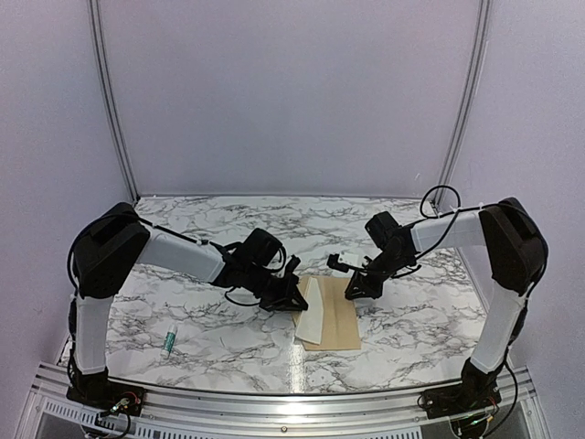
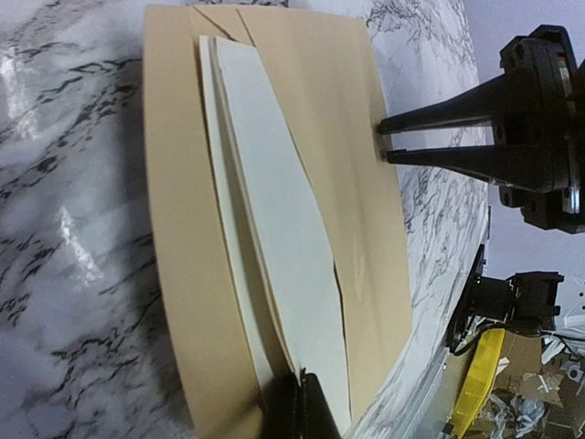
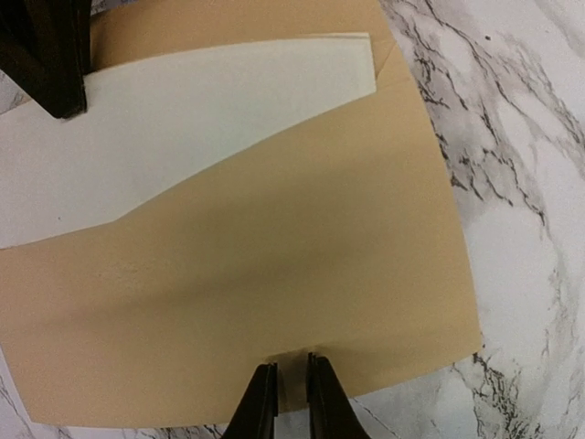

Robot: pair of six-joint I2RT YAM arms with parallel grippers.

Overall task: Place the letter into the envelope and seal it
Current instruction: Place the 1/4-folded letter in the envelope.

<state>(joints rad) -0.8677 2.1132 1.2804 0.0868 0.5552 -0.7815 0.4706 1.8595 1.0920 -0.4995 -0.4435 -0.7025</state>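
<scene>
Envelope [image 1: 340,322] lies flat on the marble tabletop [image 1: 210,219], about midway between the left and right edges and close to the near edge. Opening faces the left edge.

Letter [image 1: 311,313] is partly in the envelope: one long strip is tucked under the brown paper, the rest sticks out toward the left edge. Its layers fan out a bit, plain pale side up.

Left gripper [image 2: 297,412]: jaws closed, pinched on the exposed end of the letter, low to the tabletop.

Right gripper [image 3: 285,398]: jaws down to a narrow gap, tips at the envelope's right-hand edge, with a small raised bit of brown paper caught between them. It reads as a pinch on the envelope edge.

The grippers face each other across the envelope and are not touching.

Small white-and-green tube [image 1: 169,340] lies toward the near left corner, well apart from the envelope.
</scene>
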